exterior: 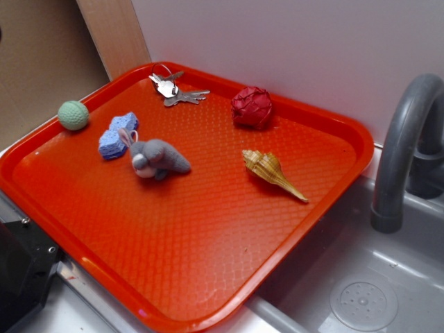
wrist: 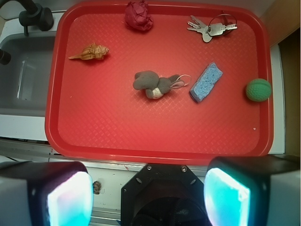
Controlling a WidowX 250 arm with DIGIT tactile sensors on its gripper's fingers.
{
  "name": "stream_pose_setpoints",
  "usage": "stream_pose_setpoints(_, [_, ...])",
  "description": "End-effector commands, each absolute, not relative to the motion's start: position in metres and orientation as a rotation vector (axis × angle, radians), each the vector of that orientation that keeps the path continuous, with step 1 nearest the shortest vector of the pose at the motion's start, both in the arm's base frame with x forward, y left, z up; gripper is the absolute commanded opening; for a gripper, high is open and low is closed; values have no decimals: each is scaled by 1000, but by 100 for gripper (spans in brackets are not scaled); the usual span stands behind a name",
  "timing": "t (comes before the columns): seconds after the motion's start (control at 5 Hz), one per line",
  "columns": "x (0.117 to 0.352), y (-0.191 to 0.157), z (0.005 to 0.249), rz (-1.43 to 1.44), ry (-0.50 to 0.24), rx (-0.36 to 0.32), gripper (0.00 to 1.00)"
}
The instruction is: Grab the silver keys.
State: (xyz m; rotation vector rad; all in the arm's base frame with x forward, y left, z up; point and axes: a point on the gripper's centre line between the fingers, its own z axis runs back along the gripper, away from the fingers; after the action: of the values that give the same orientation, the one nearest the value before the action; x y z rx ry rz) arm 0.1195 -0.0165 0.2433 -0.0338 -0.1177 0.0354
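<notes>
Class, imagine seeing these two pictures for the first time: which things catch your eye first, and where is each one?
The big red tray fills both views, beside a grey sink. At its middle lies a grey plush toy next to a blue sponge. The silver keys glint at the far edge, and the open gripper waits short of the tray.

Tray (wrist: 70, 136): lies on the desk beside the sink (exterior: 388, 291), with the faucet (exterior: 406, 146) past its edge.

In the wrist view:
- silver keys (wrist: 209, 28), far right corner of the tray.
- crumpled paper ball (wrist: 138, 16), far edge, left of the keys.
- seashell (wrist: 89, 52), far left part, nearest the sink.
- plush mouse (wrist: 155, 84), middle of the tray.
- sponge (wrist: 206, 82), just right of the mouse, apart from it.
- ball (wrist: 258, 89), at the right rim, right of the sponge.
- fingers (wrist: 70, 197), wide apart at the near edge, outside the tray.
</notes>
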Motion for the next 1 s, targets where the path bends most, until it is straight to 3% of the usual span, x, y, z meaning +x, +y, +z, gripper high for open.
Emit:
stream_pose_setpoints(0.0, [119, -17, 243, 35, -118, -34, 100])
stream_pose_setpoints(0.4, [210, 54, 196, 239, -169, 7, 100])
stream_pose_setpoints(0.8, [276, 100, 172, 714, -392, -11, 100])
